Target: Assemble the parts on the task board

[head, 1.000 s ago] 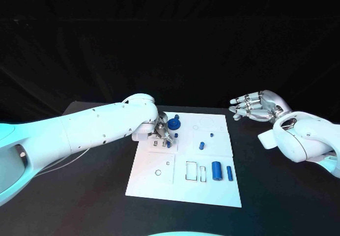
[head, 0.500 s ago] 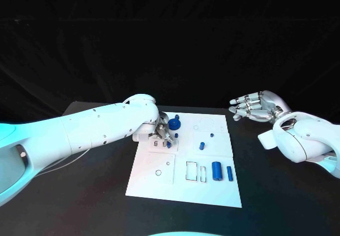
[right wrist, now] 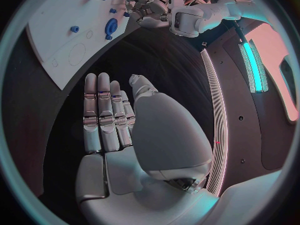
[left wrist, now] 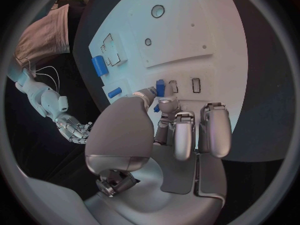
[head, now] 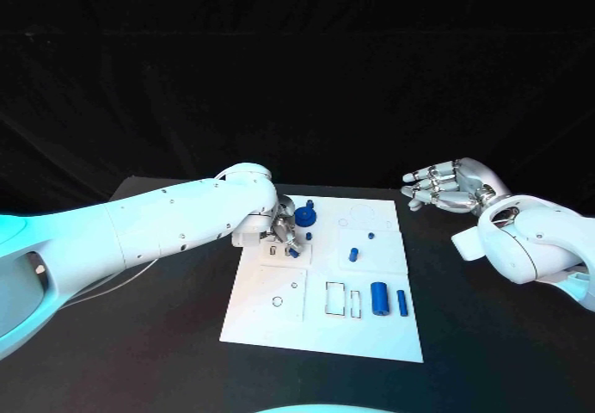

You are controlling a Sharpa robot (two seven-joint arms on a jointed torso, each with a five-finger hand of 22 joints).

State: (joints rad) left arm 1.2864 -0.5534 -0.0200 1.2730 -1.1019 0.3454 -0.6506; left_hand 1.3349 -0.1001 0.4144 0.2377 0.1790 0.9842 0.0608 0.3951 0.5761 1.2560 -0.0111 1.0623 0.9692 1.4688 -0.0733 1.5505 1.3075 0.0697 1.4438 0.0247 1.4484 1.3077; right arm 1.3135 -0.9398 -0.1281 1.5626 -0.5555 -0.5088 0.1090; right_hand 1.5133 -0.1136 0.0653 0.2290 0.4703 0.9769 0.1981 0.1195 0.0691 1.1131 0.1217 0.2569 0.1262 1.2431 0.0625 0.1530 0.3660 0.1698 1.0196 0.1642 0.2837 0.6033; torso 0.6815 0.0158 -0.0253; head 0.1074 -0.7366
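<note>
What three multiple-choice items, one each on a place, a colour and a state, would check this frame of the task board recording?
1. Where is the left hand?
A. Over the far left part of the task board
B. Off the table, to the right
C. Over the board's near right corner

2. What colour is the large cylinder lying near the board's near edge?
A. Red
B. Blue
C. Yellow

3. What state is the right hand in?
A. Gripping a cylinder
B. Pressing on the board
C. Holding nothing, fingers extended, off the board

Answers:
1 A: the head view shows the left hand at the board's far left part, pinching a small blue part.
2 B: it shows blue against the white board.
3 C: the right wrist view shows extended fingers with nothing in them, beside the board.
</note>
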